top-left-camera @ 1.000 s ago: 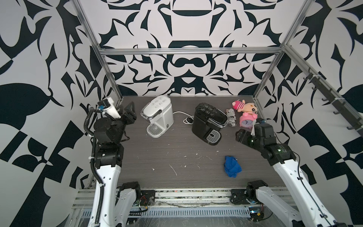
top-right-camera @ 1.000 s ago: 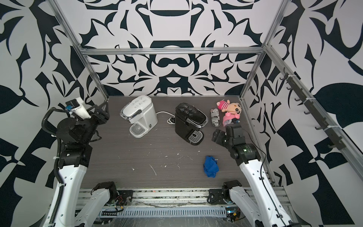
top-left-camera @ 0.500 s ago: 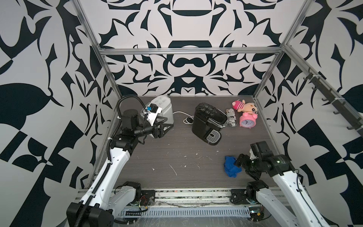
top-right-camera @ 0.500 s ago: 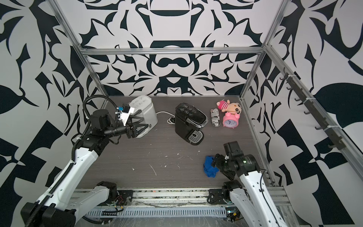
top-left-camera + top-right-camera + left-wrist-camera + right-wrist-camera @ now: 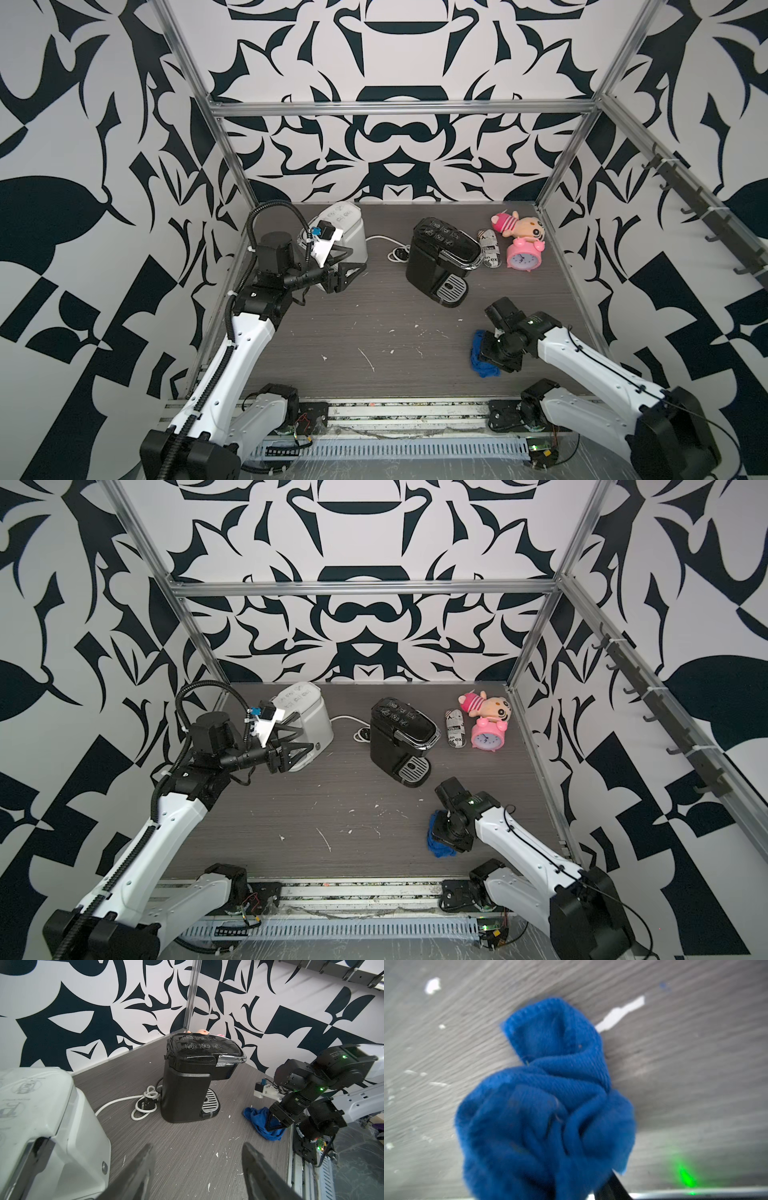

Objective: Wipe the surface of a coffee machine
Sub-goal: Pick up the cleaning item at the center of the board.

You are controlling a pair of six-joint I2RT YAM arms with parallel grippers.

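Bold black-and-white patterned walls (image 5: 395, 62) enclose a dark grey wood-grain desk (image 5: 374, 324) flecked white; aluminium frame bars (image 5: 399, 109) edge the corners, and a hook rail (image 5: 712, 220) lines one wall.

Seen from above, a dark grey wood-grain tabletop (image 5: 374, 324) is enclosed on three sides by white walls (image 5: 399, 58) printed with bold black abstract shapes and framed in aluminium bars (image 5: 399, 109). At about one o'clock on the table, near the far corner, three small things sit close together. A pink twin-bell alarm clock (image 5: 524, 257) stands upright. A peach-and-pink plush doll (image 5: 519, 224) lies just behind it, toward twelve. A small roll printed like newspaper (image 5: 488, 250) lies just beside the clock at its nine o'clock. White flecks and scratches (image 5: 368, 359) dot the tabletop toward six o'clock. A dark rail of hooks (image 5: 677, 723) runs along the wall at three o'clock.
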